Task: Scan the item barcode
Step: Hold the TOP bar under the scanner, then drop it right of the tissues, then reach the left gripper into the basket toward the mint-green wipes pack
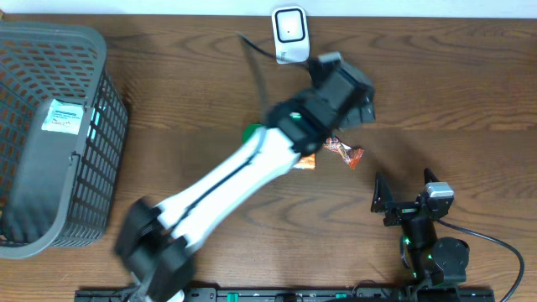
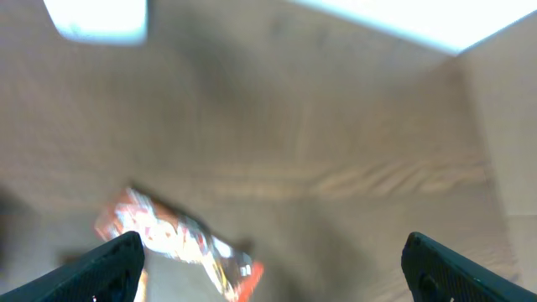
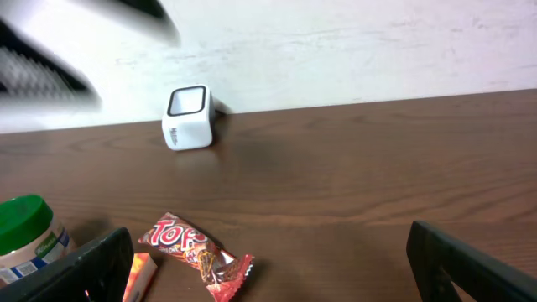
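1. left pincer (image 2: 273, 262): its two fingers stand wide apart at the lower corners of the left wrist view. nothing is between them, so it holds no thing.
2. seen from above, this pincer hangs just in front of the white scanner (image 1: 289, 33) and a little to the right of it. the arm is blurred in this view.
3. right pincer (image 3: 268, 247): its fingers are also far apart and it is empty. it stays well apart from the scanner, to the right and toward the front edge of the table (image 1: 470, 84).
4. the candy bar (image 1: 344, 153), in a red and orange wrapper, lies flat on the table in front of the scanner, slightly to the right. it does not touch the scanner, and it lies between the scanner and the right pincer.
5. in the left wrist view the candy bar shows near the left finger, not between the fingers. which way its barcode faces i cannot tell.
6. a small orange pack (image 1: 308, 164) lies just beside the candy bar, also in front of the scanner. if the two touch, i cannot tell.
7. a jar with green lid (image 3: 25, 239) stands in front of the scanner, slightly to the left. from above the left arm hides most of it.
8. a grey basket (image 1: 101, 168) stands far to the left of the scanner, with one white and teal packet (image 1: 63, 116) inside.
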Tool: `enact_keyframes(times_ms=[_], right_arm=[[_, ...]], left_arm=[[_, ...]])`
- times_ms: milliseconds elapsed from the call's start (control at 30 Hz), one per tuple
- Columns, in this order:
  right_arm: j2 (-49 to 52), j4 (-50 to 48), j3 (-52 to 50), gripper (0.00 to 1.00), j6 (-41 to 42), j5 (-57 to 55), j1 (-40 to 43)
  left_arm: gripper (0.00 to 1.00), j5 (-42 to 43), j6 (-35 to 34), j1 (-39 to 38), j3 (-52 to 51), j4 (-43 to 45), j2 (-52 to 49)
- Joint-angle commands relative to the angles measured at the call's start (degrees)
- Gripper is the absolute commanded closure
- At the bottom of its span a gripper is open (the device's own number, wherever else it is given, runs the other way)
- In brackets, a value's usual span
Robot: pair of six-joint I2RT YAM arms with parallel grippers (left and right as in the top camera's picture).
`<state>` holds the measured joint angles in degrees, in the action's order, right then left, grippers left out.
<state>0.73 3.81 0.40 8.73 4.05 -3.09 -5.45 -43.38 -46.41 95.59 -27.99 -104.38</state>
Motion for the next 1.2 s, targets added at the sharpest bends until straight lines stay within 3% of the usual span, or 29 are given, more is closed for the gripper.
enact_keyframes(times_ms=[0, 100, 200, 267, 433, 567, 600, 700, 800, 900, 967, 1167], right_arm=[[-0.1, 0.2, -0.1, 0.01, 0.7, -0.1, -0.3], [-0.1, 0.2, -0.1, 0.01, 0.7, -0.1, -0.3], [-0.1, 0.2, -0.1, 0.01, 0.7, -0.1, -0.3], [-0.1, 0.2, -0.1, 0.01, 0.7, -0.1, -0.3], [-0.1, 0.2, -0.1, 0.01, 0.6, -0.1, -0.3], [-0.1, 0.2, -0.1, 0.01, 0.6, -0.1, -0.3], [-0.1, 0.2, -0.1, 0.01, 0.7, -0.1, -0.3], [-0.1, 0.2, -0.1, 0.01, 0.6, -0.1, -0.3], [-0.1, 0.2, -0.1, 0.01, 0.6, -0.1, -0.3], [-0.1, 0.2, -0.1, 0.01, 0.6, -0.1, -0.3], [-0.1, 0.2, -0.1, 0.01, 0.6, -0.1, -0.3], [-0.1, 0.2, -0.1, 0.01, 0.6, -0.1, -0.3]], left_arm=[[0.04, -4.3, 10.8, 3.7, 1.2, -0.7, 6.1], [0.36, -1.5, 10.8, 5.5, 1.2, -2.8, 5.8], [0.56, -0.8, 10.7, 6.8, 1.2, -4.4, 4.5], [0.92, 1.3, 10.7, 7.2, 1.2, -4.7, 3.4], [0.93, 3.4, 12.3, 7.3, 1.1, -5.4, 0.5], [0.92, 1.5, 23.3, 9.6, 3.4, -3.7, 3.1], [0.92, 0.1, 26.1, 10.6, 4.6, -3.8, 4.5], [0.79, -8.5, 29.7, 13.9, 6.6, -3.9, 9.4], [0.78, -18.1, 30.3, 19.4, 6.7, -3.9, 15.1], [0.45, -24.3, 30.3, 27.5, 6.7, -5.2, 19.3], [0.33, -24.8, 30.1, 36.5, 6.7, -8.6, 21.6], [0.20, -24.1, 24.3, 54.5, 6.6, -18.2, 21.2]])
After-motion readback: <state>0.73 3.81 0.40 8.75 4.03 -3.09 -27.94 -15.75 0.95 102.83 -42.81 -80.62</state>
